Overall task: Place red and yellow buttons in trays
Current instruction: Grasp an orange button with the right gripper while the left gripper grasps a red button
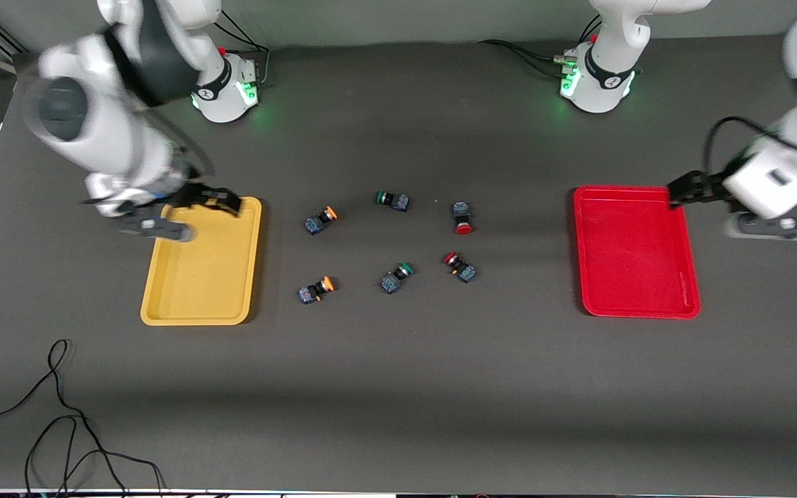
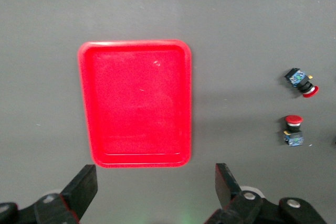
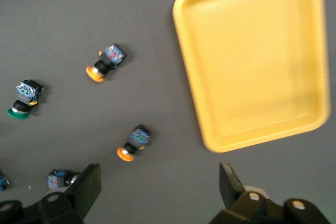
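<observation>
Both jaw pairs spread, empty: right gripper point(image 1: 194, 207) over yellow tray point(image 1: 201, 304) corner, left gripper point(image 1: 675, 194) over red tray point(image 1: 637, 304) edge. Red and yellow buttons point(image 1: 459, 216) unpicked between trays, colour-matched drops likely.

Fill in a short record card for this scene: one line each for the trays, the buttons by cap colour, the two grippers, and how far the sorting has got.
yellow tray: empty, toward the right arm's end
red tray: empty, toward the left arm's end
yellow buttons: two, on the table between the trays
red buttons: two, on the table
green buttons: two, on the table
right gripper: open, over the yellow tray's corner
left gripper: open, at the red tray's corner
progress: nothing placed yet
</observation>
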`<state>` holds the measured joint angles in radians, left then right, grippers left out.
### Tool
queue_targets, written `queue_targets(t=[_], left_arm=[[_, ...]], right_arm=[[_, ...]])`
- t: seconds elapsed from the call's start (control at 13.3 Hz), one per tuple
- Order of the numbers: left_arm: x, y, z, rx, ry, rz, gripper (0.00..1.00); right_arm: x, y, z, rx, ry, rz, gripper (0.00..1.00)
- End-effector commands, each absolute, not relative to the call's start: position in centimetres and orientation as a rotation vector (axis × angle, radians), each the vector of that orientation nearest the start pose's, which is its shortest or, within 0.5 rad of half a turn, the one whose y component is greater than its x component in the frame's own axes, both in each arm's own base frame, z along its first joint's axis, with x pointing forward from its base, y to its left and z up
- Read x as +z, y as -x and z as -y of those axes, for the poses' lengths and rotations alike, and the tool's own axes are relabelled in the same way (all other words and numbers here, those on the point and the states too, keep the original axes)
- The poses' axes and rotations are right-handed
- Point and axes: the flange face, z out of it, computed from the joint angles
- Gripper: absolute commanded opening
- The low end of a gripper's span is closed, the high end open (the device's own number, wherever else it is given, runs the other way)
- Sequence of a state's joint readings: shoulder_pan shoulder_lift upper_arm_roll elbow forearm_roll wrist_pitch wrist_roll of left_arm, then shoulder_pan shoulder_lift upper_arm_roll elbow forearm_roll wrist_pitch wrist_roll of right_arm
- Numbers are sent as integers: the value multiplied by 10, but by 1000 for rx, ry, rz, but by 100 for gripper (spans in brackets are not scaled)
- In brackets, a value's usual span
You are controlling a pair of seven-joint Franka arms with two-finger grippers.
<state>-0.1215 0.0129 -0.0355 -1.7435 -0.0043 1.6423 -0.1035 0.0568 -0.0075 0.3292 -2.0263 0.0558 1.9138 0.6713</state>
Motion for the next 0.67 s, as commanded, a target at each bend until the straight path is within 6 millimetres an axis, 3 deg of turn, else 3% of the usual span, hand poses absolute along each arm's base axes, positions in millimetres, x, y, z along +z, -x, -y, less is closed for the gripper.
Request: queue_targets(t=[0.0, 0.22, 0.38, 0.6], left_arm=[[516, -511, 161, 180, 3135, -49, 100], [500, -475, 269, 94, 3155, 95, 100], [486, -440, 334, 33, 3175, 154, 100], [465, -415, 378, 37, 3179, 116, 100]], right_arm=[[387, -488, -227, 232, 3074, -701, 100], [314, -475, -260, 303, 3019, -868, 100], [271, -463, -267, 339, 2998, -905, 100], [225, -452, -266, 397, 2974, -964, 100]])
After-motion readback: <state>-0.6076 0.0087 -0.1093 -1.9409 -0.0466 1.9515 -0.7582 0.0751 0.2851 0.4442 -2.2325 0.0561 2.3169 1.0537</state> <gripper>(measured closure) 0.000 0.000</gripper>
